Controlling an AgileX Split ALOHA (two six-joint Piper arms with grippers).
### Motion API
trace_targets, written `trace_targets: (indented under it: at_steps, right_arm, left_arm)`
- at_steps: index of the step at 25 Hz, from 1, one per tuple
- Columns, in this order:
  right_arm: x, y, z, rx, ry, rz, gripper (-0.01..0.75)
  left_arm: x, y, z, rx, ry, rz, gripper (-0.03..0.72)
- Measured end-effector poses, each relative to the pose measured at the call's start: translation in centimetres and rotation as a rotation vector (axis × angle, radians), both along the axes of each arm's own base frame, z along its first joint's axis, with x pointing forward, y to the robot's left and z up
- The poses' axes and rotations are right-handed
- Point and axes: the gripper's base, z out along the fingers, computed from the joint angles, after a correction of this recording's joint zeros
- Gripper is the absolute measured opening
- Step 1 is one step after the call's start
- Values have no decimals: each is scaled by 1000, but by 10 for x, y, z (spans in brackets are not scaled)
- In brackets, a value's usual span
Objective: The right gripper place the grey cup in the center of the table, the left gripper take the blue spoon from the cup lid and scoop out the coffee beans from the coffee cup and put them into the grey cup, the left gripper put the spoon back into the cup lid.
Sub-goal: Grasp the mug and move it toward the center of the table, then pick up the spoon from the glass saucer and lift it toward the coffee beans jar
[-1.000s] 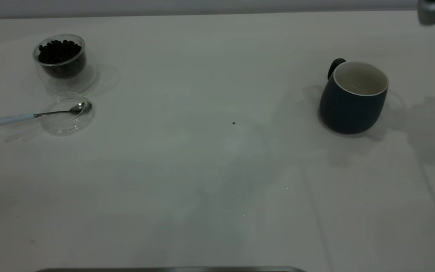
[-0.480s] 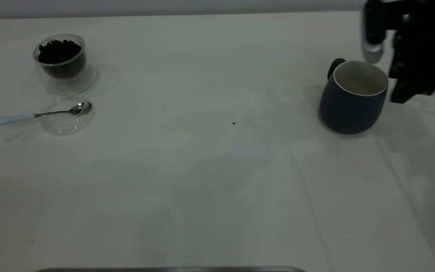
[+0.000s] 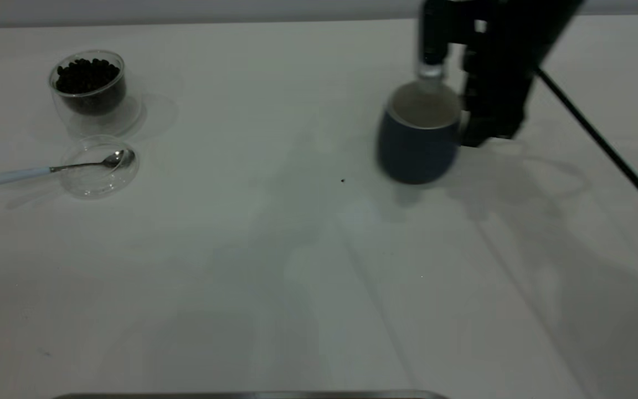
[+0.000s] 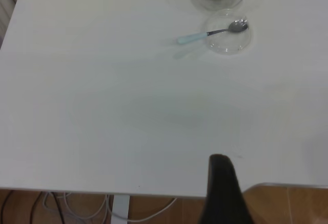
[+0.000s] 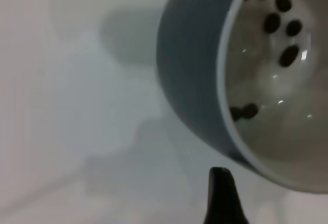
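My right gripper [image 3: 453, 105] is shut on the grey cup [image 3: 418, 141] at its rim and holds it right of the table's [image 3: 241, 277] centre. In the right wrist view the cup [image 5: 195, 80] has a few dark beans [image 5: 279, 21] inside, and one finger [image 5: 221, 193] shows. At the far left stands the coffee cup [image 3: 89, 91] full of coffee beans [image 3: 86, 75]. In front of it lies the cup lid [image 3: 99, 183], with the blue spoon [image 3: 47, 169] resting bowl-first in it. The left wrist view shows the spoon [image 4: 205, 34], the lid [image 4: 228, 44] and one finger [image 4: 221, 193] far from them.
A tiny dark speck [image 3: 343, 180] lies near the table's centre. A black cable [image 3: 601, 144] runs off to the right behind the right arm. A dark strip [image 3: 252, 395] borders the front edge. The left wrist view shows the table edge [image 4: 102, 189] and floor cables below.
My right gripper came in from the right, closed on the grey cup's rim and carried the cup leftward toward the centre. The spoon, lid and coffee cup have not moved.
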Motion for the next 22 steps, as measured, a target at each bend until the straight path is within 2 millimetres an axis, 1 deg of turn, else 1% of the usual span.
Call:
trace_targets:
  at_steps: [6,10,12,14,15,17,18,20,22]
  right_arm:
    - [-9,54,12,85,-61,50,459]
    - [-13,83,19,185,-98,6,459]
    - [-13,91,23,243,-118,-50,459]
    - [-13,93,29,285,-117,-103,459]
    - [-12,93,36,303,-114,-125,459]
    - [-11,89,59,344,-113,-164,459]
    - [-12,86,76,365,-112,-176,459]
    - [-15,77,115,412,-102,-213,460]
    - [-25,62,161,454,-77,-257,460]
  left_arm:
    - [0,0,0,0,0,0,572]
    - [0,0,0,0,0,0,572]
    - [0,0,0,0,0,0,572]
    - [0,0,0,0,0,0,572]
    - [0,0,0,0,0,0,572]
    - [0,0,0,0,0,0,572]
    - [0,0,0,0,0,0,572]
    - [0,0,0,0,0,0,572]
    - [0,0,0,0,0,0,572]
